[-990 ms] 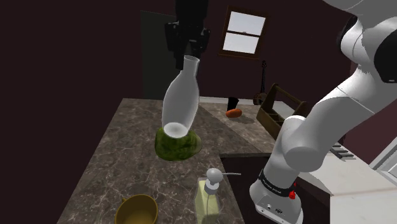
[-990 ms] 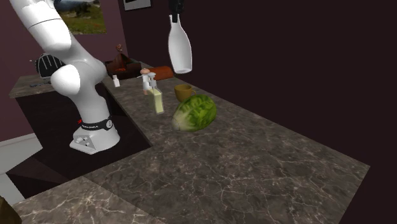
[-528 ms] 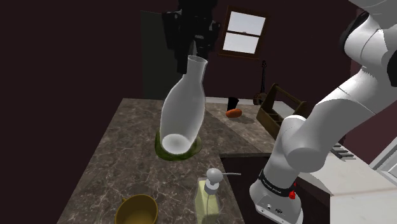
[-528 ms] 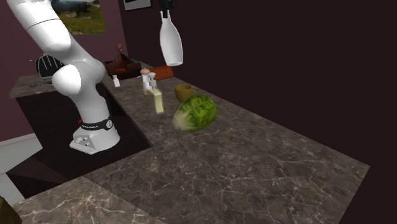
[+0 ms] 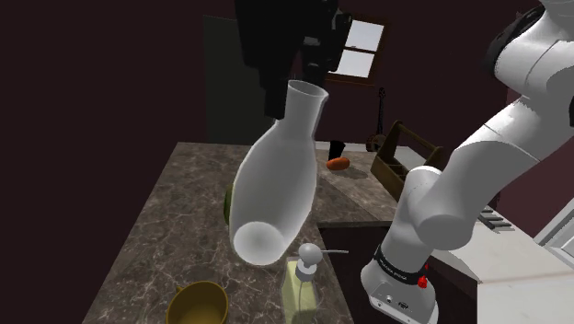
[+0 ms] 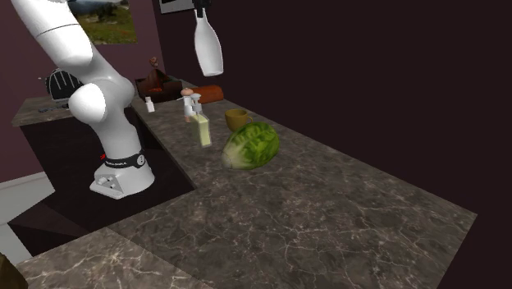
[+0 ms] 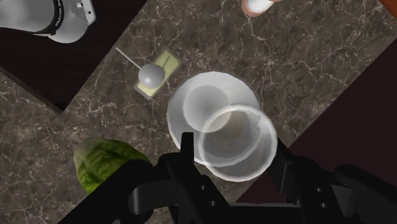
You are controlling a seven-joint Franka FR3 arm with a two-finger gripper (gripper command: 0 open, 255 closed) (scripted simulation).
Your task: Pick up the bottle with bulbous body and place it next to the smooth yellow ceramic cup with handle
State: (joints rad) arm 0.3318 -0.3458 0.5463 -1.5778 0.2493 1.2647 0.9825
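From my remote seat I see a long countertop [image 5: 175, 212] of dark, veined stone running up the middle of the shoulder view. The white arm [image 5: 478, 175], smooth and rounded with dark joints, rises along the right side and arches over to the top centre. There the black gripper [image 5: 296, 85] is clamped on the narrow neck of the bottle [image 5: 276, 184], which hangs in the air well above the counter. The bottle is pale, translucent and glossy, with a flared mouth and a swollen, rounded body, and it is tilted with its base toward the lower centre of the frame. In the second exterior view a crinkled green lettuce [image 6: 252, 145] lies mid-frame on the stone. A pale yellow soap dispenser [image 5: 302, 285] with a rounded pump head stands at the shoulder view's bottom centre. Beside it, at lower left, sits the smooth yellow cup [image 5: 198, 304].
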